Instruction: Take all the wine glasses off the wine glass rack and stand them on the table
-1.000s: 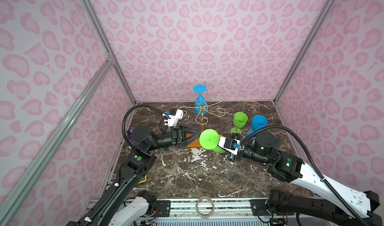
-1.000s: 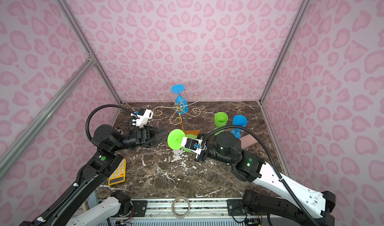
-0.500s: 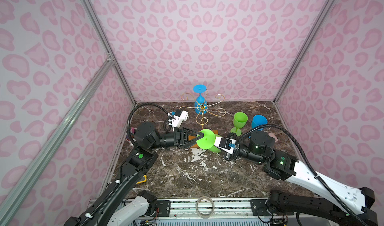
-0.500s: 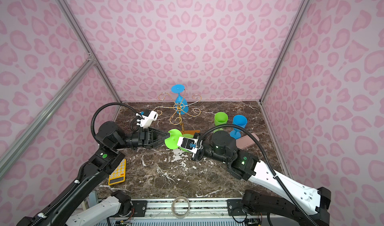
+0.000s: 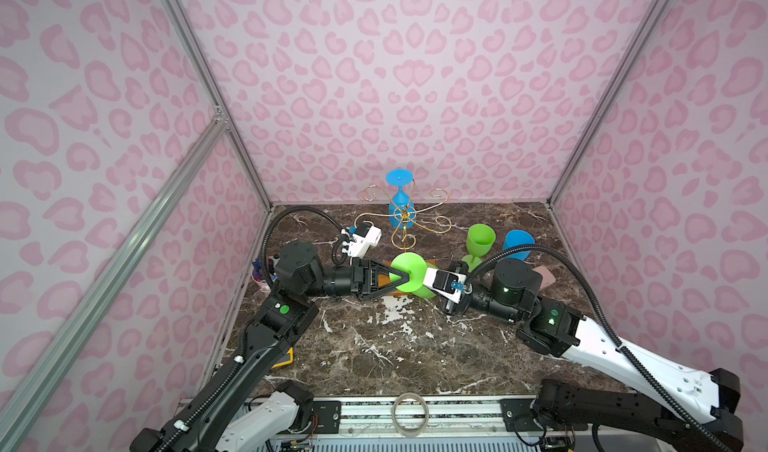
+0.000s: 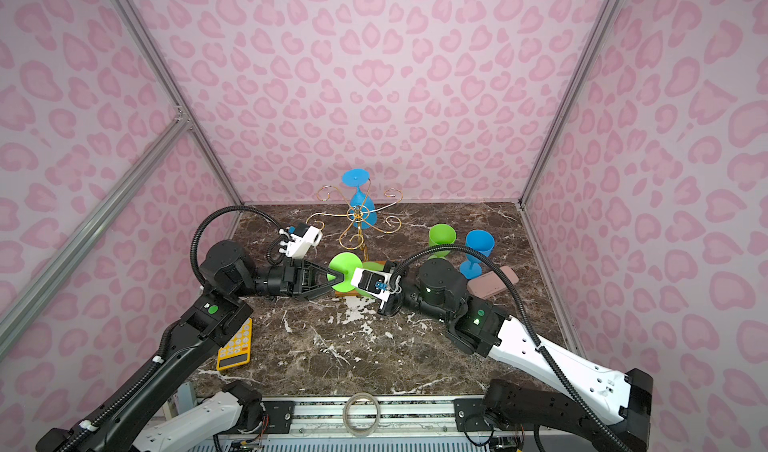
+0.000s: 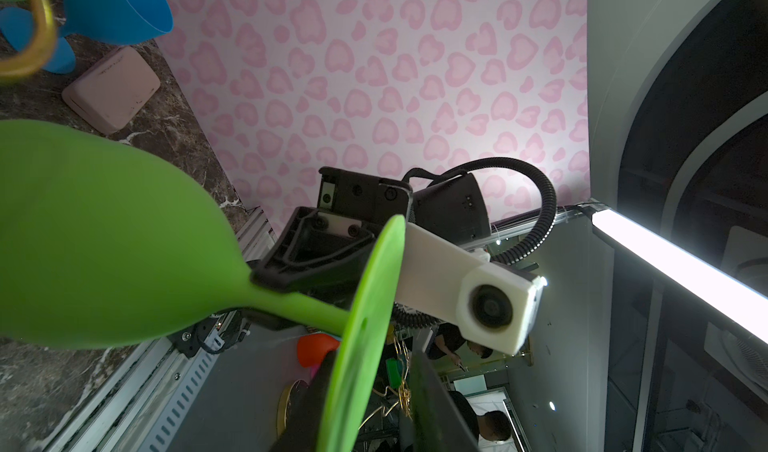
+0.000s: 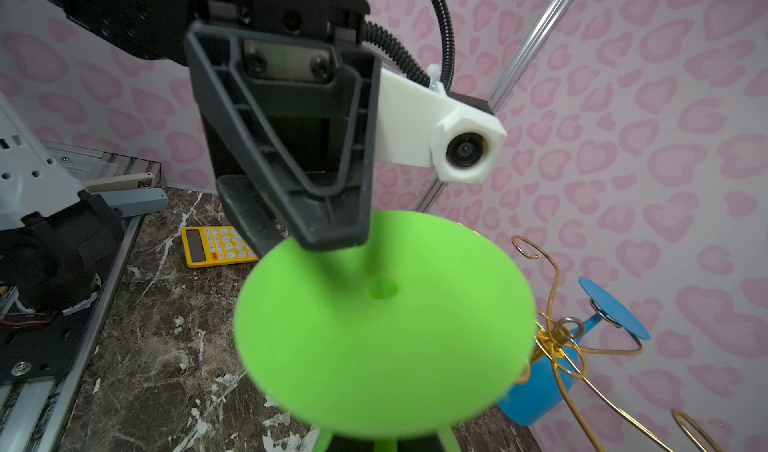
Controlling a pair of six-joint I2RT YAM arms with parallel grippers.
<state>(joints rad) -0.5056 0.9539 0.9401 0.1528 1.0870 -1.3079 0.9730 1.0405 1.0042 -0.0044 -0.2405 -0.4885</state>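
Closes left gripper in on foot of glass, jaws narrower than before, cannot tell if pinching; holds stem clamped in right gripper, sideways, off rack, just before it; may twist or drop glass by opposed pulling.

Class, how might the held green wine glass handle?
Probably stiff: the green wine glass juts sideways unbent, held by its stem in the right gripper. Likely light: thin foot, opaque plastic look. Laid down, its round bowl could roll.
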